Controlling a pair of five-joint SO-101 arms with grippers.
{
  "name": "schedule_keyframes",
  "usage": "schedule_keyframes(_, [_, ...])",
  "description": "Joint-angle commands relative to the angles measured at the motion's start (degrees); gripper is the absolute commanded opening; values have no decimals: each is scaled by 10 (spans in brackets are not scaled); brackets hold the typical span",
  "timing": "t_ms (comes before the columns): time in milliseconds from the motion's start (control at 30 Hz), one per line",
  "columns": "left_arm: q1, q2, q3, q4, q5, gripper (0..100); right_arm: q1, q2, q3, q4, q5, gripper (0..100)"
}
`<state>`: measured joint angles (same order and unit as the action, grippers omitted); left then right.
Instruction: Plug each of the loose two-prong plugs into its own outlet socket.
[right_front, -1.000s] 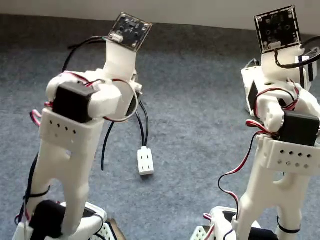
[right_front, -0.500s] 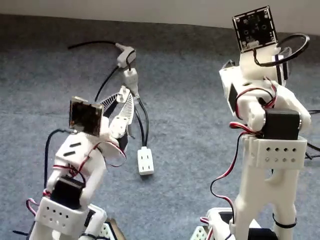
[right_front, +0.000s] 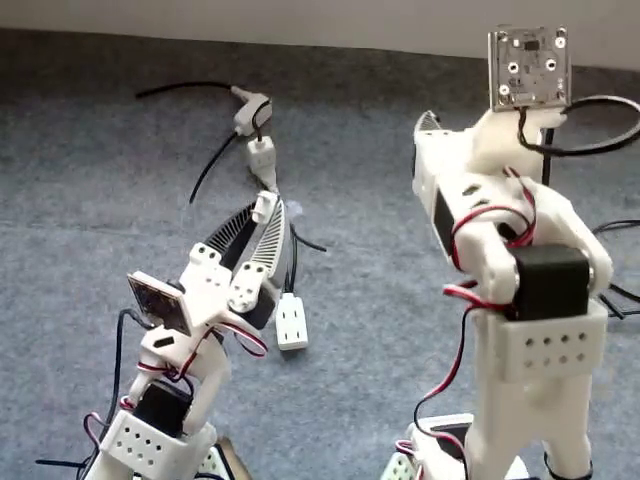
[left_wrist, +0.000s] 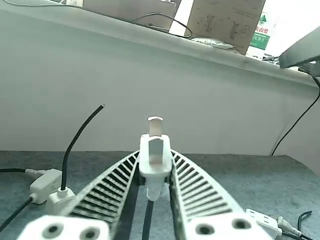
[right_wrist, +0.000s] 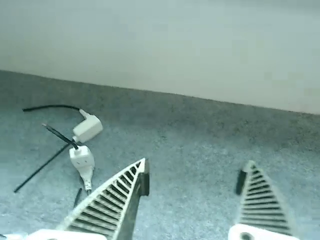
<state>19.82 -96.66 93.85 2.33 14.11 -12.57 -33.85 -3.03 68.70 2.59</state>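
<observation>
The two-prong plug is clamped in the left gripper, raised off the carpet with prongs projecting forward, apparently ready for insertion. The white outlet socket lies just nearer. The right gripper hangs released, far right.

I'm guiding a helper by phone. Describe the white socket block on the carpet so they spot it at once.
On the grey carpet, look just beside the left gripper, which holds a plug. There lies the socket block, on a black cord. Unlike the two white plugs farther back, it is a flat rectangle with slots facing up.
</observation>
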Motion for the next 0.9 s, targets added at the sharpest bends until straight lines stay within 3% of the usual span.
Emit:
schedule_keyframes(0, [15,-7,-3,-14,2,6,-40,-74,-9,-6,-8,73])
schedule_keyframes(67, [15,-7,1,-13,2,6,-73,-104,8,-2,18,5])
schedule_keyframes(233, [15,-7,15,-13,2,6,-207,-124,80,0,138,9])
schedule_keyframes(400, [23,-7,18,-13,2,6,-338,-131,141,9,186,9])
schedule_keyframes(533, [67,-7,18,-13,2,6,-413,-131,171,17,230,8])
schedule_keyframes(700, [102,-12,1,23,2,6,-412,-124,194,1,244,8])
schedule_keyframes(867, [100,-13,-44,92,4,6,-339,-124,247,-66,245,8])
